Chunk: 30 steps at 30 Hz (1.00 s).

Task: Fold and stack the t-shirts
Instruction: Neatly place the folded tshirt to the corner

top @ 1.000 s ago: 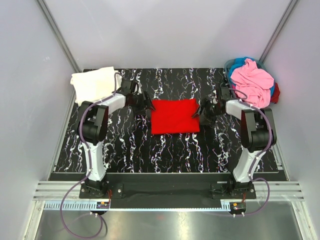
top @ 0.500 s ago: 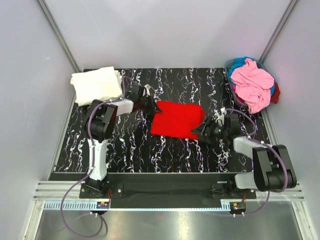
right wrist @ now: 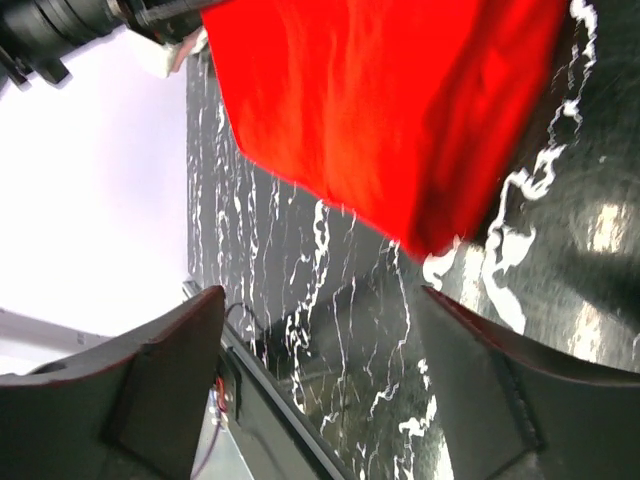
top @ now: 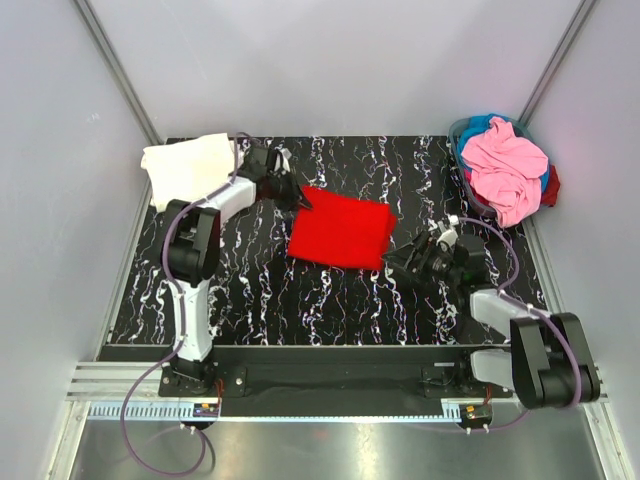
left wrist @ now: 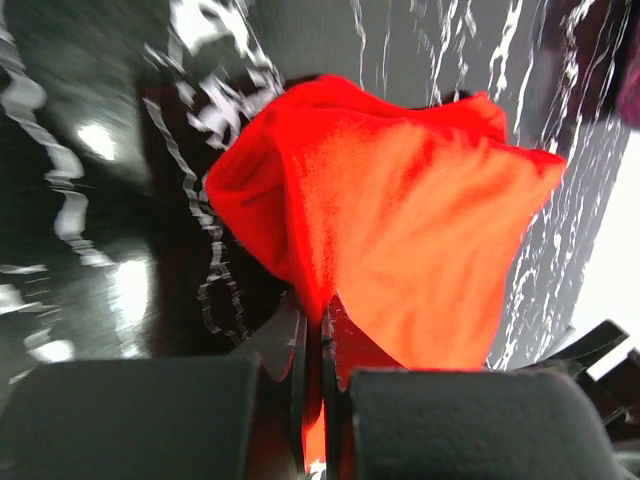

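Observation:
A folded red t-shirt (top: 340,232) lies in the middle of the black marbled table (top: 250,300), turned slightly askew. My left gripper (top: 298,200) is shut on its far left corner; in the left wrist view the red cloth (left wrist: 400,230) is pinched between the fingers (left wrist: 345,345) and bunches up ahead of them. My right gripper (top: 400,262) stands open just off the shirt's near right corner, apart from it. In the right wrist view its wide fingers (right wrist: 480,390) frame bare table, with the red t-shirt (right wrist: 390,110) beyond them. A folded cream t-shirt (top: 188,166) lies at the far left corner.
A basket (top: 462,170) at the far right holds a heap of pink (top: 505,165), blue and dark red clothes. White walls with metal rails close in the table on three sides. A rail runs along the near edge (top: 330,380).
The left gripper shut on the red shirt's far left corner and pulled it left and back, skewing the shirt. The right gripper let go, opened wider and drew back toward the near right.

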Each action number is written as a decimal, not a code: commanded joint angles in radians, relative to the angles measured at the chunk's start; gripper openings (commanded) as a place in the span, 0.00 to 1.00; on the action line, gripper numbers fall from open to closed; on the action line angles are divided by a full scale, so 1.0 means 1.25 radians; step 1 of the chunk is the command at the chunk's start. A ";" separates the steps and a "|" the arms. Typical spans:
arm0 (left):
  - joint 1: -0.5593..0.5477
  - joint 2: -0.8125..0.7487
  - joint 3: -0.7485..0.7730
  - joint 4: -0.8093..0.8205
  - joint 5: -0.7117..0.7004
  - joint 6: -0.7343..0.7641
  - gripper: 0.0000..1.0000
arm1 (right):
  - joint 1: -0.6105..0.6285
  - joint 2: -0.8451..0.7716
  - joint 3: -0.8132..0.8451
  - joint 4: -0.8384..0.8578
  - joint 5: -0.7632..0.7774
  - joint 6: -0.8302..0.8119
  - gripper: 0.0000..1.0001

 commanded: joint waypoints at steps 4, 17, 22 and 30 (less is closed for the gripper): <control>0.053 -0.054 0.157 -0.182 -0.066 0.095 0.00 | 0.003 -0.106 -0.040 0.065 -0.001 0.003 1.00; 0.148 0.078 0.604 -0.461 -0.169 0.144 0.00 | 0.003 -0.004 -0.015 0.110 -0.043 0.019 1.00; 0.193 0.063 0.669 -0.482 -0.168 0.133 0.00 | 0.004 0.011 -0.010 0.118 -0.046 0.022 1.00; 0.263 0.042 0.771 -0.492 -0.134 0.118 0.00 | 0.003 0.031 -0.007 0.122 -0.051 0.025 1.00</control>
